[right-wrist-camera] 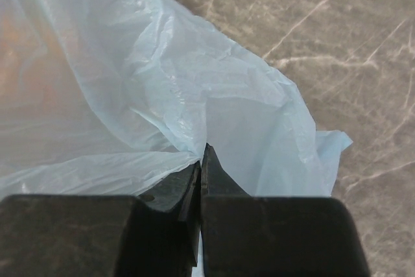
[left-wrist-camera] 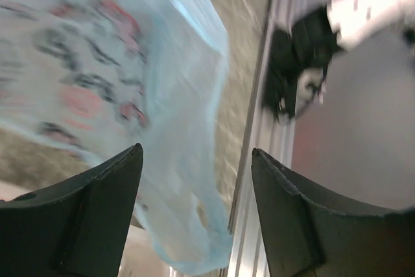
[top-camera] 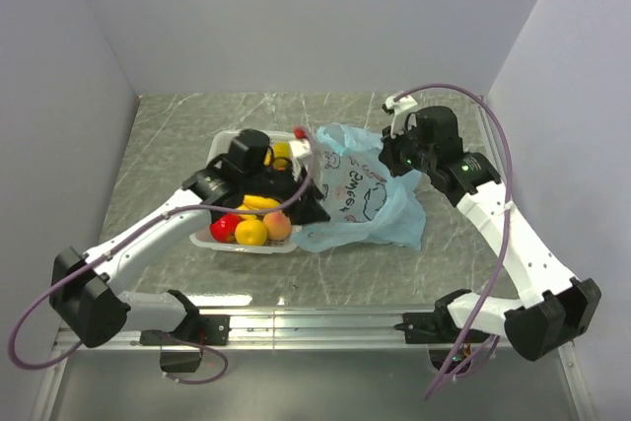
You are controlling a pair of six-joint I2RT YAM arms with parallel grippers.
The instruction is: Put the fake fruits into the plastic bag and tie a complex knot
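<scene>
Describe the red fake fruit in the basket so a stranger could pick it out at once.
On the grey marbled table, find the white latticed plastic basket just left of the light-blue translucent plastic bag. Along the basket's near edge lie three fruits in a row. The glossy red fake fruit is the leftmost, next to a round yellow fruit and a pinkish peach, and the only red one there.
</scene>
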